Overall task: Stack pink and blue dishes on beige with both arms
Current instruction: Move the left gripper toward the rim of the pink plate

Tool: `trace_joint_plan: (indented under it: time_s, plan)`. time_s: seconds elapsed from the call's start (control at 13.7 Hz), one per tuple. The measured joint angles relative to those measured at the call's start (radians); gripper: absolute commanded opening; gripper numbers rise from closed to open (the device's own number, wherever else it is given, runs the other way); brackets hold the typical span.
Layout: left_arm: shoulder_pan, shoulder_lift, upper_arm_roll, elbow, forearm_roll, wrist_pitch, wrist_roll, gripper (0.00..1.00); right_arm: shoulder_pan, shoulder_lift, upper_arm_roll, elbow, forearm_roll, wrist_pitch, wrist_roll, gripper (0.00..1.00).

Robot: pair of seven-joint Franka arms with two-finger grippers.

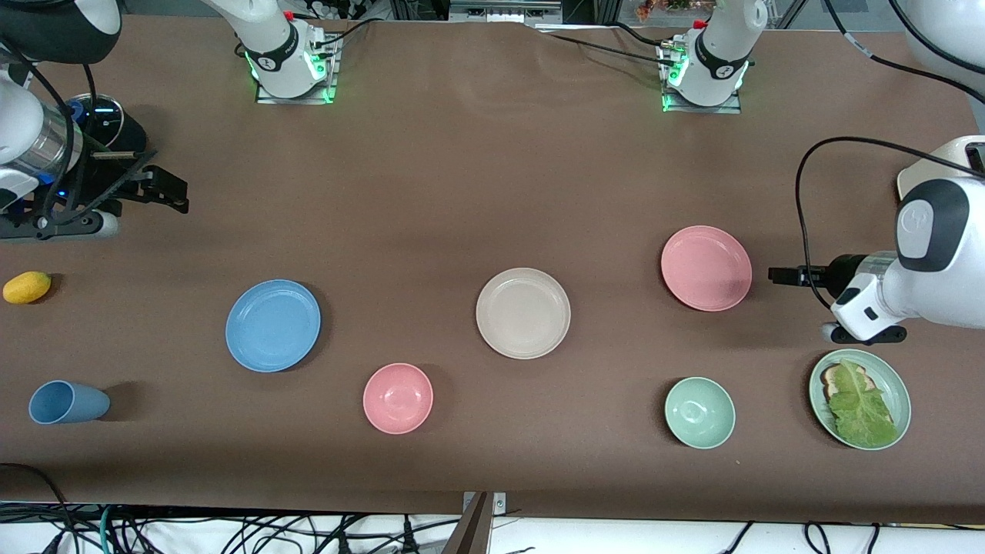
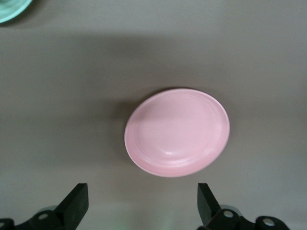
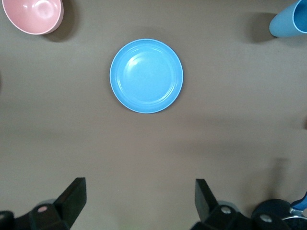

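Your left gripper [image 1: 777, 275] hangs with its fingers [image 2: 76, 203] spread wide and nothing between them, just beside the pink plate [image 1: 706, 268] at the left arm's end of the table. In the left wrist view that plate [image 2: 177, 132] lies flat, rim up, apart from the fingertips. It is round, so it has no long axis and points no particular way.

Your right gripper [image 1: 165, 188] sits at the right arm's end of the table, its fingers [image 3: 73, 199] also spread and empty. The light blue plate [image 1: 272, 325] lies flat, nearer the front camera than that gripper and well apart from it; the right wrist view shows it [image 3: 146, 75] face up.

The beige plate [image 1: 522, 312] rests between the two plates, touching neither. Nearer the front camera you have a pink bowl [image 1: 398, 398], a pale green bowl [image 1: 699, 412], a blue cup [image 1: 68, 402] on its side, and a green plate [image 1: 896, 385] holding lettuce [image 1: 858, 408] over bread. A yellow fruit [image 1: 27, 287] sits near the table's edge.
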Motion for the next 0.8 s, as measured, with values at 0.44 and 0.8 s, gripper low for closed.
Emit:
trace_joint_plan:
  time_s: [0.44, 0.8]
  plan:
    - [0.038, 0.017, -0.001, -0.192, 0.0, 0.313, 0.09, 1.0, 0.0, 0.001, 0.0, 0.0, 0.0, 0.001, 0.0, 1.0]
    - [0.037, -0.035, -0.004, -0.39, -0.032, 0.642, 0.17, 1.0, -0.009, 0.006, -0.002, 0.001, 0.0, 0.003, 0.0, 1.0]
